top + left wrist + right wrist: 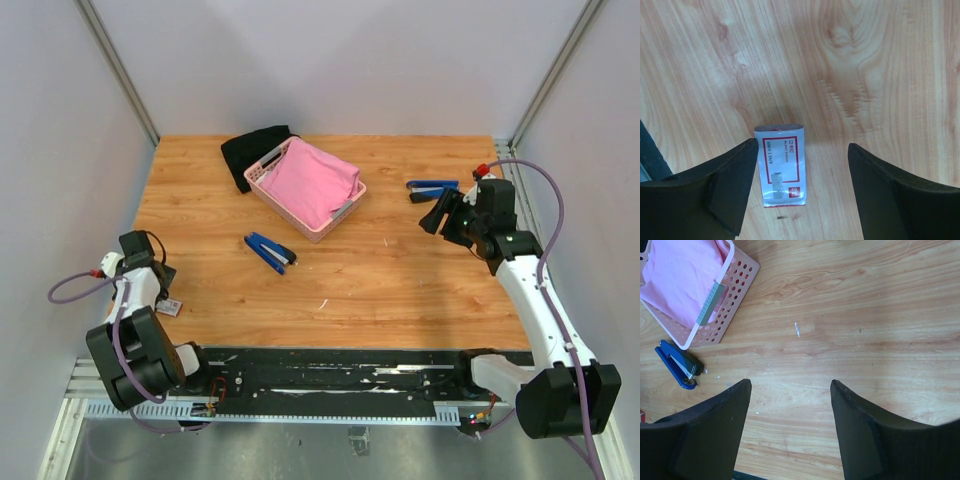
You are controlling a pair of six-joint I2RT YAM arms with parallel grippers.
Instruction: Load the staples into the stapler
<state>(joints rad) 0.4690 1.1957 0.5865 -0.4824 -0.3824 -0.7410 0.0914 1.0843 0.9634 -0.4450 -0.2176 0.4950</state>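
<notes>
- I am looking down through the left wrist camera at the staples carton (781, 167), a small white packet with red print that is lying flat on the desk (880, 60).
- The left tool (802, 145) is hanging over it with its jaws standing wide. The carton is sitting in the gap, right beside the inner edge of the finger (730, 185) on the left of that view and well apart from the other one. The tool is gripping nothing.
- From the top camera I am seeing the same carton (169, 307) resting at the near left corner of the desk, just beside the left arm.
- The right tool (790, 382) is also standing wide. Its wrist view is showing only bare wood between the fingers, so it is holding nothing.
- In the top view the right tool (438, 212) is hovering at the far right of the desk, just on the near side of the far-right stapler (432, 187), which is blue and seems to be lying opened out.
- The middle stapler (270, 252), also blue, is lying near the centre of the desk, just on the near side of a pink basket (280, 207) that is carrying a pink cloth (310, 180).
- A black cloth (250, 150) is lying against the basket's far left side.
</notes>
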